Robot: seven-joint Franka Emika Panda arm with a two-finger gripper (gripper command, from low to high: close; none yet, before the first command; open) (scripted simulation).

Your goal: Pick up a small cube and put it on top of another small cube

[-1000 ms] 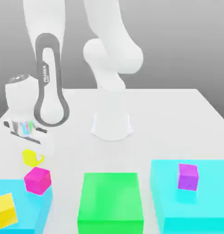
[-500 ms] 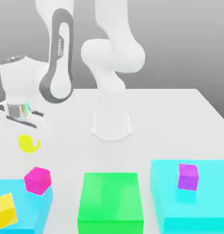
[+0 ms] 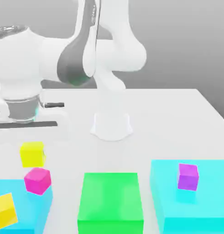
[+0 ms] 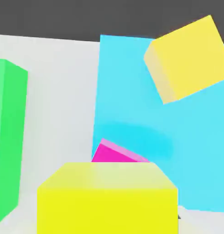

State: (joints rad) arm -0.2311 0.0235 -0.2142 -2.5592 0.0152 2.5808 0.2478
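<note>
A: What do we have at the jaws?

B: We see them clamped on the lemon cube [image 3: 32, 154], which hangs clear of the desk [image 3: 168, 119]. In the hand view that lemon cube [image 4: 107, 197] sits closest to us.

A: And just past it?

B: The magenta cube [image 3: 38, 180] lies right below it in the exterior view, slightly toward that view's right. We see it resting on the corner of a cyan block [image 3: 27, 208]. From the hand view, only a sliver of the magenta cube [image 4: 119, 154] peeks out behind the lemon one, and the two look apart, though we cannot tell the gap for sure.

A: What else is on that block?

B: A bigger golden cube [image 3: 5, 211], turned at an angle, well apart from the magenta one. We see the golden cube [image 4: 189, 59] on the cyan block [image 4: 132, 100] in the hand view too.

A: Further out?

B: A green block [image 3: 111, 199] stands in the middle of the desk's near edge. Toward the exterior view's right we see a second cyan block [image 3: 209, 192] with a purple cube [image 3: 188, 176] on top
</note>
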